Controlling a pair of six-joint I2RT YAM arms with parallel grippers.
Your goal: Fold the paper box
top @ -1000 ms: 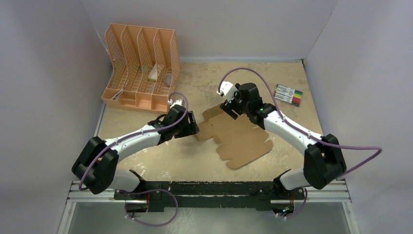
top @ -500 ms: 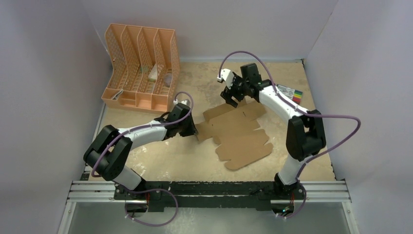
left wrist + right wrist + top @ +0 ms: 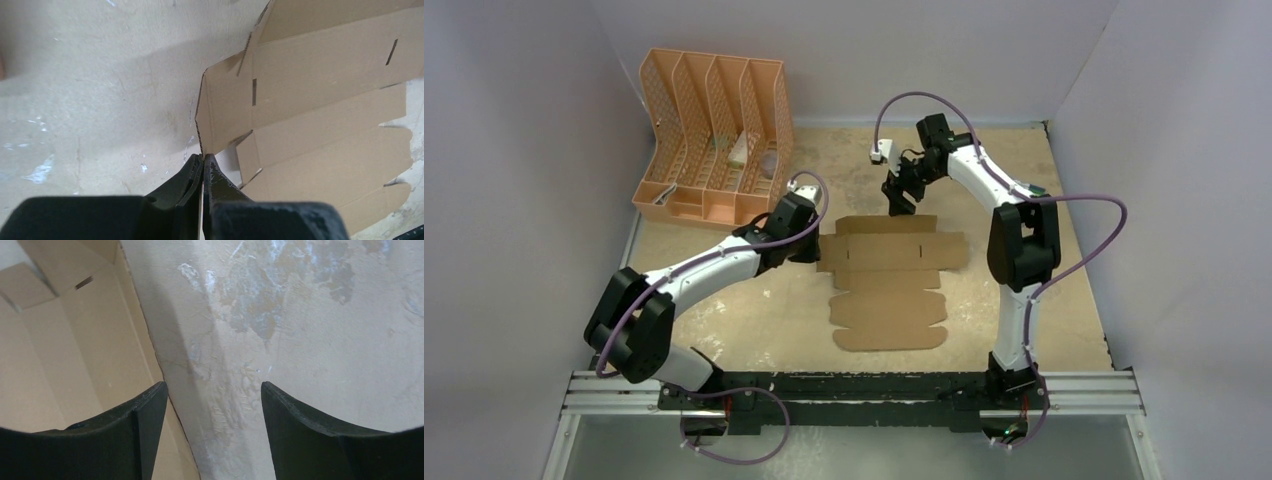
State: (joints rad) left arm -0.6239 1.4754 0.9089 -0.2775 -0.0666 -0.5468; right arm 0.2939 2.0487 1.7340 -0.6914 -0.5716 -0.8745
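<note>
The paper box point(image 3: 889, 282) is a flat brown die-cut cardboard sheet lying mid-table, its scalloped flaps toward the near edge. My left gripper point(image 3: 817, 250) is shut on the sheet's left flap. The left wrist view shows that gripper point(image 3: 204, 157) pinching the corner of the flap, with the paper box point(image 3: 320, 95) spreading out to the right. My right gripper point(image 3: 900, 203) hovers open just beyond the sheet's far edge. In the right wrist view the gripper point(image 3: 214, 388) holds nothing, bare table lies between its fingers, and the paper box point(image 3: 75, 345) edge passes under the left finger.
A peach-orange slotted organizer point(image 3: 714, 140) stands at the back left, close to the left arm's wrist. Marker pens point(image 3: 1032, 189) peek out behind the right arm's elbow. Pale walls close in the table on three sides.
The left gripper has shut on the left flap and swung the sheet round, so it now lies square to the table and further left. The right gripper has drawn back toward the far wall.
</note>
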